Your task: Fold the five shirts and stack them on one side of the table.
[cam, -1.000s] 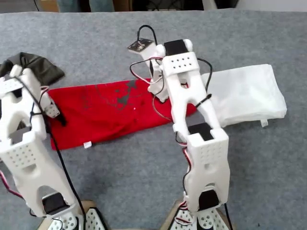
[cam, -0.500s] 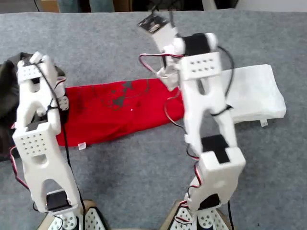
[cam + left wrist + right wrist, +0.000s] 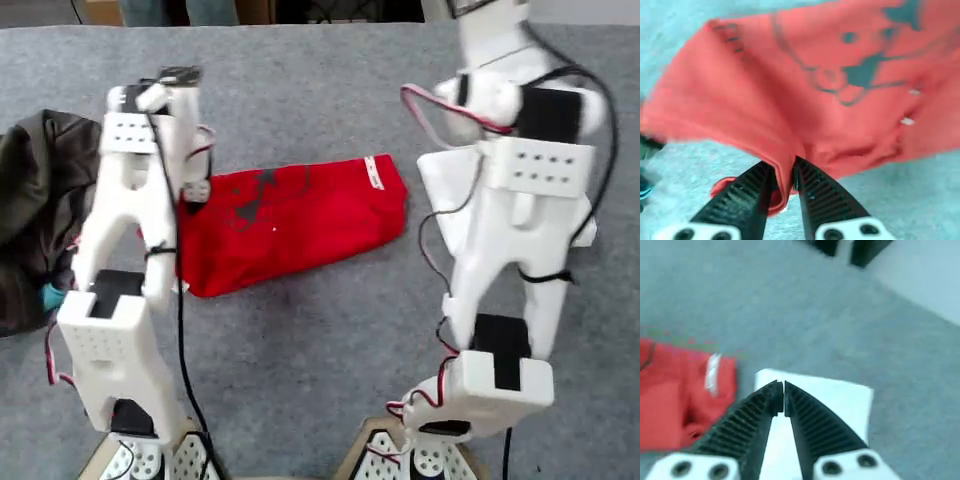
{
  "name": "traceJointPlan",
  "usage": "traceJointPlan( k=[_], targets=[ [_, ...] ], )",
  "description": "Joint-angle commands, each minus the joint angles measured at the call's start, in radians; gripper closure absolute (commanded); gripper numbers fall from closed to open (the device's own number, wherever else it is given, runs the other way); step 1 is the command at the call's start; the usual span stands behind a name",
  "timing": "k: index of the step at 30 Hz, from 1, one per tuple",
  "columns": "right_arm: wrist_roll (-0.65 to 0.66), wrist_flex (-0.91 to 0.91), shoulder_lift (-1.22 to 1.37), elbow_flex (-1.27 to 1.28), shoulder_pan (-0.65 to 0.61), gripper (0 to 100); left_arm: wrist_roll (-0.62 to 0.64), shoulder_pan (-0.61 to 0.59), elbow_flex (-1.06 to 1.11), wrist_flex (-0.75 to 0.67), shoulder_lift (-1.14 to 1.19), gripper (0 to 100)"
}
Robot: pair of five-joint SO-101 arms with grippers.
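Left wrist view shows us the grip plainly: the left gripper [image 3: 784, 175] is clamped on a fold of the red shirt [image 3: 840, 100], which lies mid-tabletop [image 3: 300, 350]. Right wrist view shows the right gripper [image 3: 780, 397] closed on nothing over the white shirt [image 3: 840, 405]. A dark shirt [image 3: 40, 200] lies bunched at the left edge. From the high view, the upright right arm covers much of the white shirt.

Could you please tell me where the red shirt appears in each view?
High view: the red shirt lies mid-table, between the two arms.
Left wrist view: the red shirt is pinched in the left gripper.
Right wrist view: the red shirt lies beside the white shirt.
Shared landmark: the grey table cover.
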Motion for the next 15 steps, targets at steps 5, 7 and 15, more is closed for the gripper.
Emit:
traceJointPlan(
  k=[5,7,15],
  targets=[
    [-0.002,-0.199,-0.045,0.022,0.212,98.4,0.046,0.24,-0.142,-0.049,-0.068,97],
    [-0.002,-0.232,-0.045,0.045,0.27,98.4,0.089,0.298,-0.179,-0.083,-0.066,97],
    [-0.002,-0.347,-0.045,0.097,0.417,98.4,0.104,0.49,-0.197,-0.287,0.015,97]
  ],
)
